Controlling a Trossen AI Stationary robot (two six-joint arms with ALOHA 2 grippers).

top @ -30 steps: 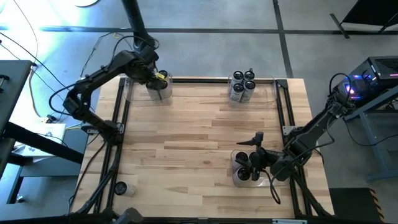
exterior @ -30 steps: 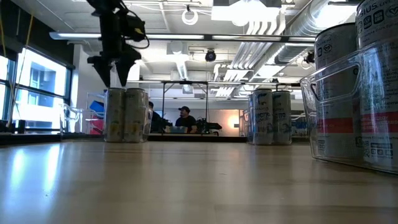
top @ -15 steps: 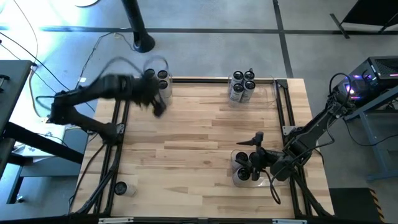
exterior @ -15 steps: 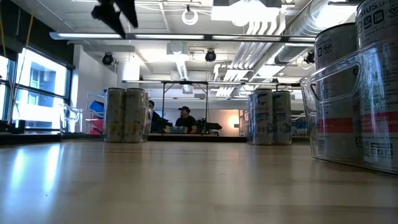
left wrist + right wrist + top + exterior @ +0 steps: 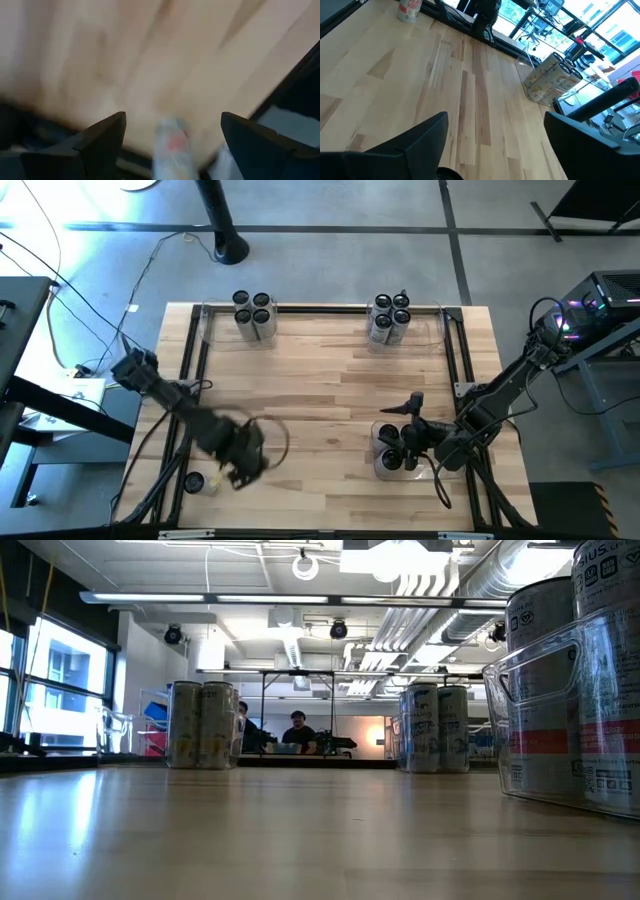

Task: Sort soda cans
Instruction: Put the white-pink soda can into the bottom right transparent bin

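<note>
While both tools (image 5: pixel 238 470) (image 5: pixel 408 420) gape: four cans (image 5: pixel 252 312), four (image 5: pixel 390 315), one lone can (image 5: pixel 195 481)

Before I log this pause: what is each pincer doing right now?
Left pincer: open, holding nothing, above the table's near left corner.
Right pincer: open, holding nothing, by the near right bin.
</note>
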